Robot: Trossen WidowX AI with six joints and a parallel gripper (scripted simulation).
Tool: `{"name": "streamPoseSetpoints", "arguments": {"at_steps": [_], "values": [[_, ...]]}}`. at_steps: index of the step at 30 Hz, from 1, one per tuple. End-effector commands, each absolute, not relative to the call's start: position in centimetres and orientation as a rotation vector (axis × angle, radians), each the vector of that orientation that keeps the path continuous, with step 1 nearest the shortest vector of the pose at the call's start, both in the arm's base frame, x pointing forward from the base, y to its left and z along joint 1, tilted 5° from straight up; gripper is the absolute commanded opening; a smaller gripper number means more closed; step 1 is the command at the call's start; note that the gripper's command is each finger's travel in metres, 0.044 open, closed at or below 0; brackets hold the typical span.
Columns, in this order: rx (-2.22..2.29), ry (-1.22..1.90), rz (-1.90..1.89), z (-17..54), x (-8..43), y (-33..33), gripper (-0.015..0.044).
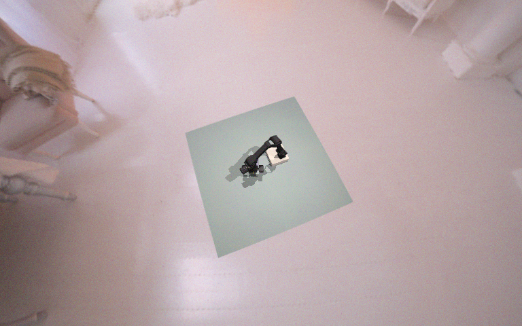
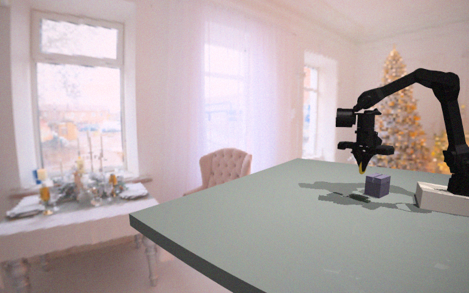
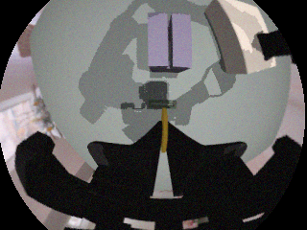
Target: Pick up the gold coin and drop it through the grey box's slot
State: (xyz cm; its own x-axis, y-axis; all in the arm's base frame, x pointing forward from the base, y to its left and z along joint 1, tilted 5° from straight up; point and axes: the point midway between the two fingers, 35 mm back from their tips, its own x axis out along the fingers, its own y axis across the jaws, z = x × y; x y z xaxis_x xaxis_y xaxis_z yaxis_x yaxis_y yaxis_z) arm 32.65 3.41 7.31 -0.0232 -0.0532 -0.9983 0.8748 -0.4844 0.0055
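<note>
My gripper (image 2: 361,165) (image 3: 163,125) is shut on the gold coin (image 2: 361,171) (image 3: 164,136), which hangs upright below the fingertips, edge-on in the wrist view. The coin is in the air above the table. The closed box (image 2: 377,188) (image 3: 157,43) looks grey-purple and stands beyond the fingertips in the wrist view. Its slot (image 3: 170,43) runs up and down there, nearly parallel to the coin's edge and slightly to its right. The dark-green holder (image 2: 359,198) (image 3: 162,103) lies between coin and box in that view, partly in shadow. The coin's upper part is hidden by the fingers.
A cream block (image 1: 277,161) (image 2: 439,202) (image 3: 232,45) carries the arm's base and stands to the right of the box in the wrist view. The arm arches over from it. The green table top (image 1: 269,207) (image 2: 276,234) bears the arm's shadows.
</note>
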Motion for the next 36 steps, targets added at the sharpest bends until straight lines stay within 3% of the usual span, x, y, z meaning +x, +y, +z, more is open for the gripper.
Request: {"name": "streamPoseSetpoints", "arguments": {"at_steps": [1, 36], "values": [[1.521, 0.885, -1.608, 7.4, 32.3, 2.6, 0.0], [1.514, 0.88, -1.614, 7.9, 27.3, -5.0, 0.0]]}}
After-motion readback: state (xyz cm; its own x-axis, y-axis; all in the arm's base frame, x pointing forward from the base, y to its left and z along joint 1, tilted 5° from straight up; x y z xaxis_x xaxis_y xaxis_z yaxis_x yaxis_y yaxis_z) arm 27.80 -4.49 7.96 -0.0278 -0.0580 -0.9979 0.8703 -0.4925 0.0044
